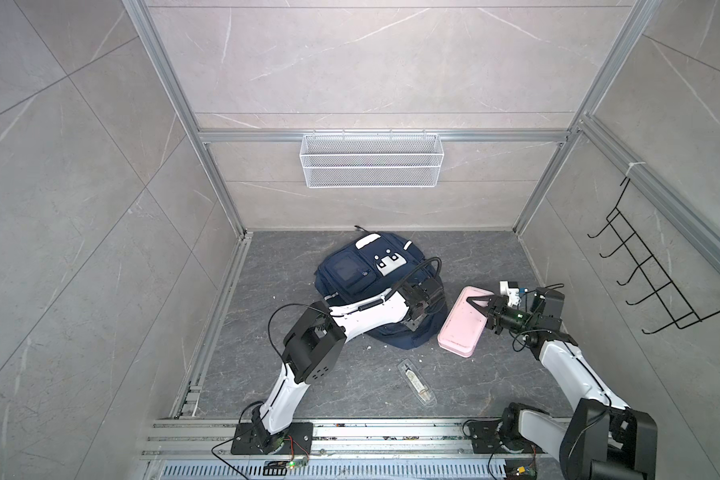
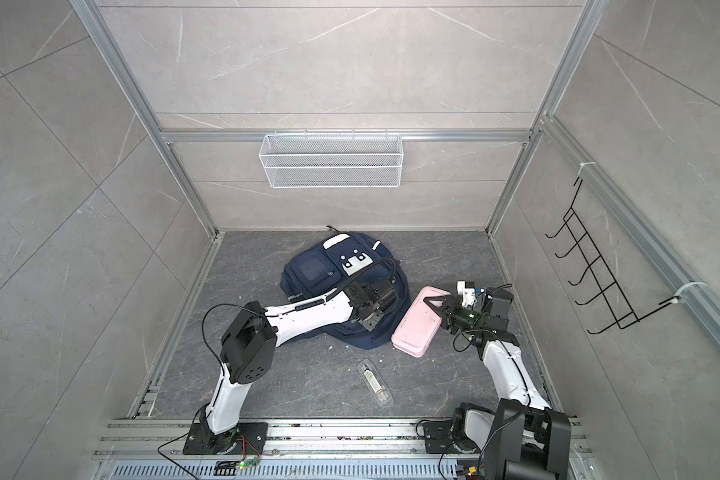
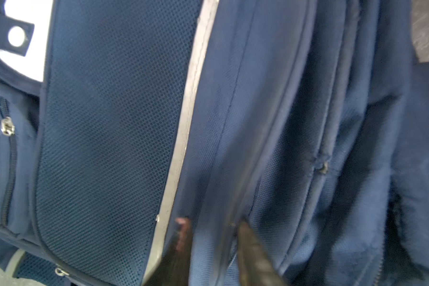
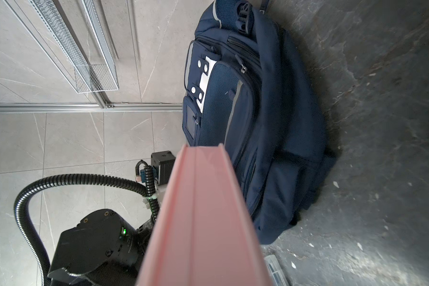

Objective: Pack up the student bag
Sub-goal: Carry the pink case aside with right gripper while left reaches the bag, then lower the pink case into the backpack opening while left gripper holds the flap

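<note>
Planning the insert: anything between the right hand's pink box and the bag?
Nothing between pink box and student bag; they sit side by side. But no bag opening is visible; left hand at its seam.

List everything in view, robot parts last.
navy-blue fabric backpack: one, navy with white patch, mid-floor near the back wall.
pink rectangular plastic box: one, pink, right of the backpack.
clear oblong plastic case: one, transparent, on the floor in front of the backpack.
white wire-mesh basket: one, white, on the back wall.
black wire hook rack: one, black, on the right wall.
left gripper: one, black, astride a backpack fold.
right gripper: one, black, gripping the pink box.
</note>
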